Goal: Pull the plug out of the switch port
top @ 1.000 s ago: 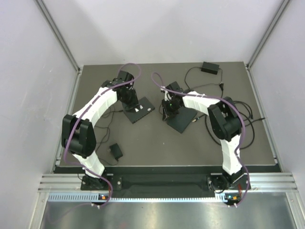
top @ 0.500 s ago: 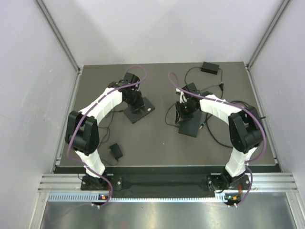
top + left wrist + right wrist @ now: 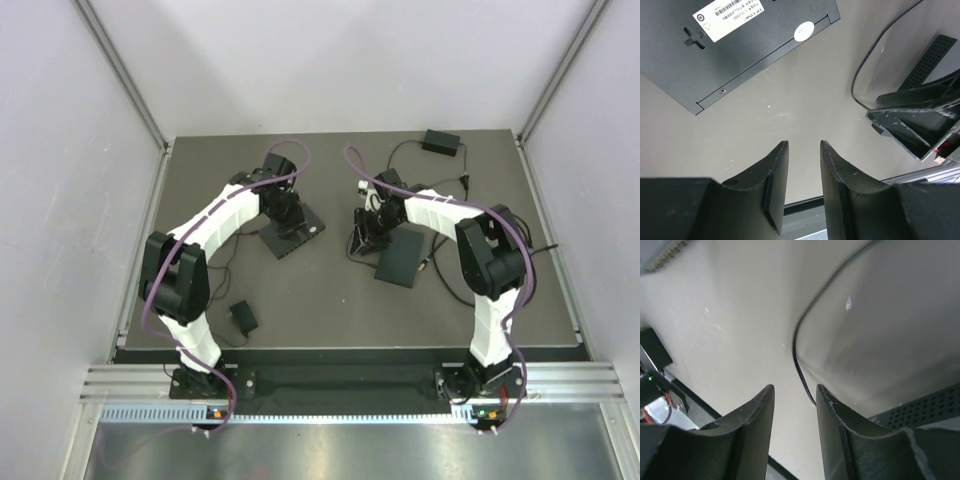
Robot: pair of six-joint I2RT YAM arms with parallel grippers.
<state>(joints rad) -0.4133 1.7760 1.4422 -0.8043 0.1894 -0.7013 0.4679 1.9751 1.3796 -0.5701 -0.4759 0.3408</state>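
Two flat black switches lie on the mat. One switch (image 3: 300,236) lies under my left gripper (image 3: 288,212), and the left wrist view shows its labelled underside (image 3: 740,45). The other switch (image 3: 404,256) lies just right of my right gripper (image 3: 368,228); its perforated edge (image 3: 927,405) shows in the right wrist view. My right gripper (image 3: 794,387) is open over the mat, and a thin black cable (image 3: 799,352) runs down to its right finger. My left gripper (image 3: 804,142) is open and holds nothing. I cannot make out the plug.
A black power adapter (image 3: 441,141) sits at the back right, with cables looping over the right side (image 3: 520,240). A small black adapter (image 3: 241,318) lies at the front left. Metal frame rails edge the mat on both sides.
My right gripper has opened and moved back and left off the right switch, which ended up further right than a second ago. The left arm shifted slightly right, then stayed put.
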